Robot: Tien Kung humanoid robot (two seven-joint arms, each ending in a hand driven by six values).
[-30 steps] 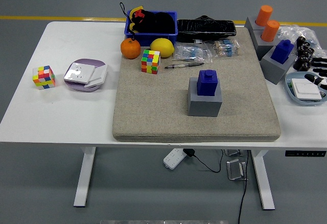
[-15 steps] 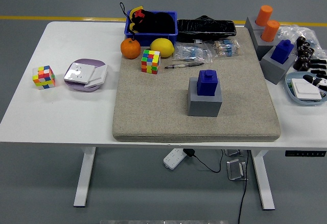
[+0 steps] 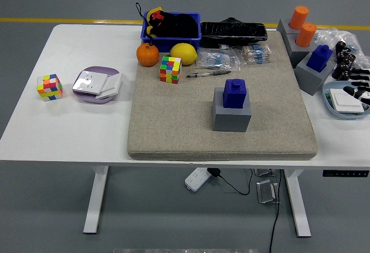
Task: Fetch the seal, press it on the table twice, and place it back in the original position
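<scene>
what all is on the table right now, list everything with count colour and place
seal: 1, blue, on grey base, mat centre
second blue seal: 1, on grey block, right of mat
orange seals: 2, on grey block, far right
mat: 1, beige, table middle
puzzle cubes: 2, multicolour, one on mat, one far left
orange: 1, by lemon, orange
bin: 1, blue, far edge, black items inside
pen: 1, on mat
purple plate: 1, left, holding white pieces
blue tray: 1, right edge
right hand: black, right edge, over tray
</scene>
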